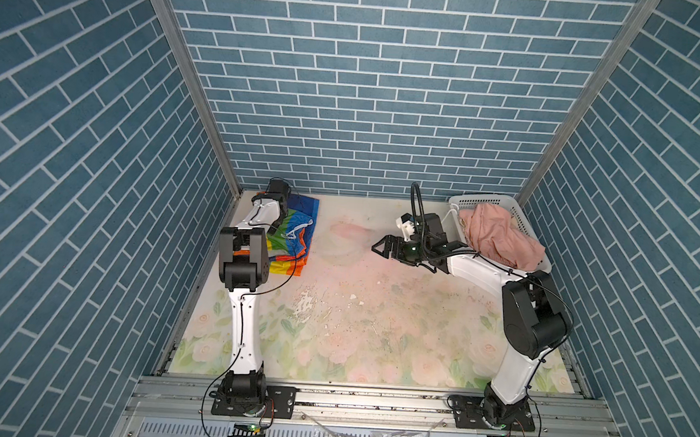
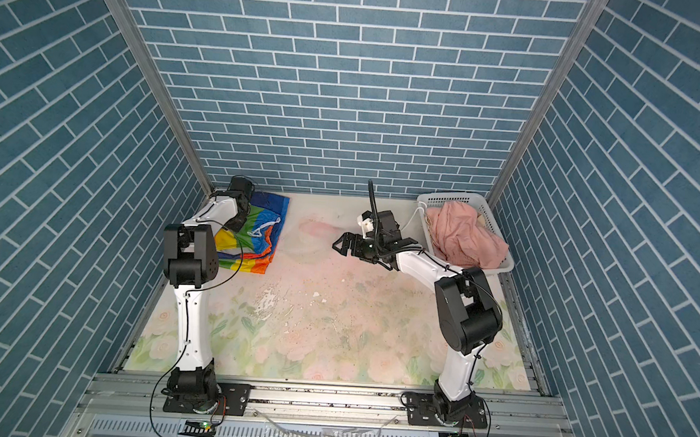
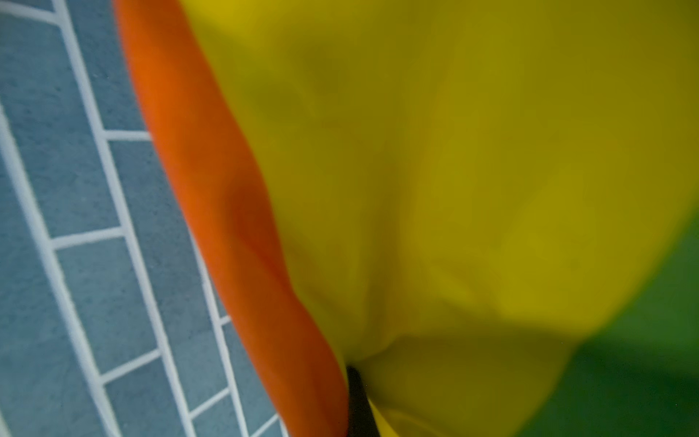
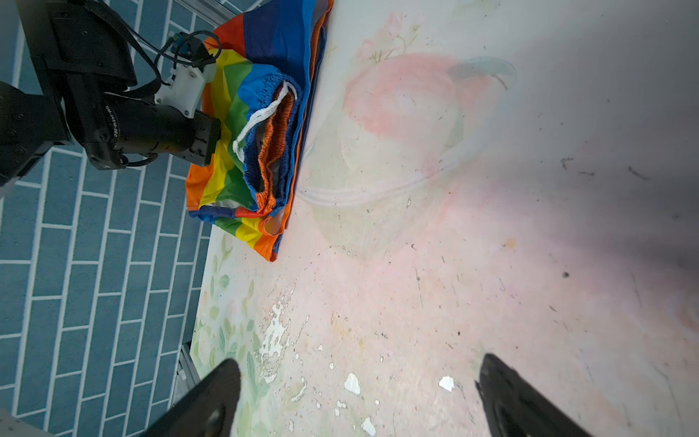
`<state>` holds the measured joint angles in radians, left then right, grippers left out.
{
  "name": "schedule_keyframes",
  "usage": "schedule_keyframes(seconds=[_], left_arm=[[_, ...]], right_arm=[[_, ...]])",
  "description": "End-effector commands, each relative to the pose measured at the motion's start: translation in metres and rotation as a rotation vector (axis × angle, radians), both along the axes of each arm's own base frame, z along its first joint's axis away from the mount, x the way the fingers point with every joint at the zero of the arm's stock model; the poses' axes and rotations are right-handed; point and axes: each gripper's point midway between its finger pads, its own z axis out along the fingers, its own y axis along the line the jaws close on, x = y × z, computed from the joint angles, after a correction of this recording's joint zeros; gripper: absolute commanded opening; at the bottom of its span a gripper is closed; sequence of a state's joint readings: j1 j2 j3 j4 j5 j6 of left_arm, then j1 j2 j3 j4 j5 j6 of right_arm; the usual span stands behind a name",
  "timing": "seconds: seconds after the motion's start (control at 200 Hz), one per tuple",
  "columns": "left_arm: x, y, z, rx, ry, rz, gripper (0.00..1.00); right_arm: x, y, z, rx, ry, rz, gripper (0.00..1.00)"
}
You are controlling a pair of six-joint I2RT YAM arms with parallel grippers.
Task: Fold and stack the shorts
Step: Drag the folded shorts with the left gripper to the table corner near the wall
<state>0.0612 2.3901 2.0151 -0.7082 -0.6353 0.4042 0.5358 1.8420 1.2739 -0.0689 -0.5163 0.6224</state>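
The left gripper point(image 4: 211, 142) is closed on the wall-side edge of the rainbow-striped shorts point(image 1: 298, 224). In the left wrist view, orange and yellow cloth rises straight off one dark fingertip point(image 3: 353, 393) and fills the picture, so I judge that it pinches a fold. These shorts lie folded in the far left corner of the table point(image 1: 376, 312). Their long axis runs from the back wall toward the near edge, and the waistband and white drawstring point(image 4: 261, 113) face the middle. The left arm is much the nearer to them.

The right gripper point(image 1: 380, 246) hangs above the bare middle with its jaws spread wide, holding nothing. It points toward the rainbow pair but is well apart from it. The pink shorts point(image 1: 501, 237) lie heaped in the white basket point(image 1: 482, 199) in the far right corner, behind that gripper. To fetch them, it would likely have to turn back the opposite way.
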Motion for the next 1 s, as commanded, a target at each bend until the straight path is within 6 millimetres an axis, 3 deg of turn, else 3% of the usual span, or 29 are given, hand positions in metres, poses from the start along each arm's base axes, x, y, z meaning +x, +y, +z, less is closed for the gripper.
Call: schedule_keyframes(seconds=[0.0,0.24,0.475,0.845,0.885,0.93,0.97,0.995], left_arm=[[0.015,0.029,0.012,0.039,-0.044,0.021,0.00],[0.024,0.045,0.001,0.021,-0.067,0.069,0.00],[0.018,0.058,-0.016,-0.037,-0.074,0.119,0.00],[0.015,0.068,-0.020,-0.083,-0.105,0.168,0.00],[0.015,0.068,-0.019,-0.086,-0.108,0.170,0.14],[0.015,0.069,-0.018,-0.084,-0.111,0.177,0.46],[0.014,0.070,-0.014,-0.074,-0.118,0.186,0.95],[0.014,0.070,-0.010,-0.074,-0.125,0.190,0.99]], right_arm=[[0.010,0.008,0.014,0.012,-0.049,0.032,0.99],[0.024,0.017,0.018,0.010,-0.071,0.047,0.99],[0.022,0.041,0.044,0.046,-0.191,0.115,0.98],[0.018,0.048,0.044,0.046,-0.179,0.122,0.99],[0.017,0.049,0.045,0.049,-0.178,0.124,0.98],[0.016,0.049,0.045,0.049,-0.176,0.124,0.98],[0.015,0.049,0.047,0.051,-0.178,0.125,0.98],[0.015,0.050,0.048,0.050,-0.179,0.125,0.98]])
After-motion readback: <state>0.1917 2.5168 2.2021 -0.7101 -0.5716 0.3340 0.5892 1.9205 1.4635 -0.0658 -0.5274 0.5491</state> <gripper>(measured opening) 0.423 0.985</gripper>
